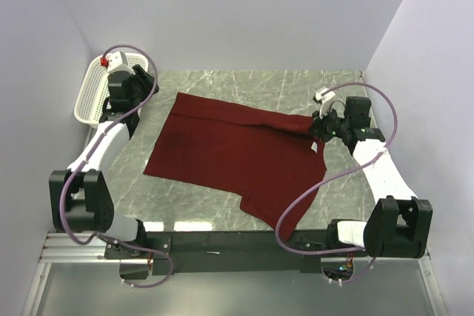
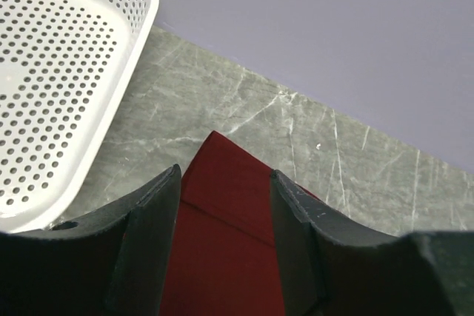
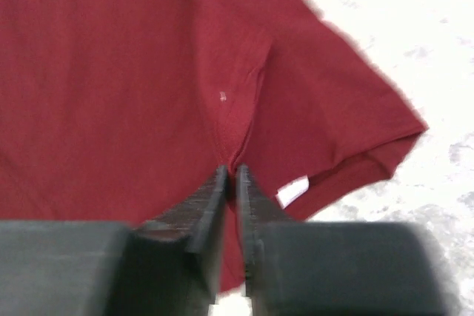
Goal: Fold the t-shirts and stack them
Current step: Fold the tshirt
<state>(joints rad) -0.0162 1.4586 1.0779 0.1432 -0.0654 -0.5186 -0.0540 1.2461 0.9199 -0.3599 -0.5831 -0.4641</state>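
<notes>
Sitting far left: a white mesh basket (image 1: 89, 98) (image 2: 59, 72), against the left wall at the far left corner of the table (image 1: 244, 83) (image 2: 296, 131)
Left claw (image 1: 133, 83) (image 2: 224, 175): open; we see its two dark fingers (image 2: 148, 212) spread apart with nothing between them, just right of the basket
Corner under the left claw: in the left wrist view the far left corner of the t-shirt (image 2: 222, 212) shows through the gap between the fingers, lying flat on the grey marbled table near the basket's rim
T-shirt (image 1: 222, 153) (image 3: 111, 72): dark red, spread over the middle of the table from near the basket across to the right claw; its near edge runs down towards the arms' bases
Ridge: along the far right part of the cloth we see a raised crease that runs up to the right claw
Right claw (image 1: 320, 125) (image 3: 231, 172): closed on the t-shirt; in the right wrist view its fingers (image 3: 200, 212) stand almost together with a pinch of red cloth caught at the tips
Neck label (image 3: 292, 190) (image 1: 315, 148): small and white, just right of the right claw's fingers
Sleeve (image 3: 355, 109): short, spread out at the near side of the t-shirt, its hem lying on the pale table
</notes>
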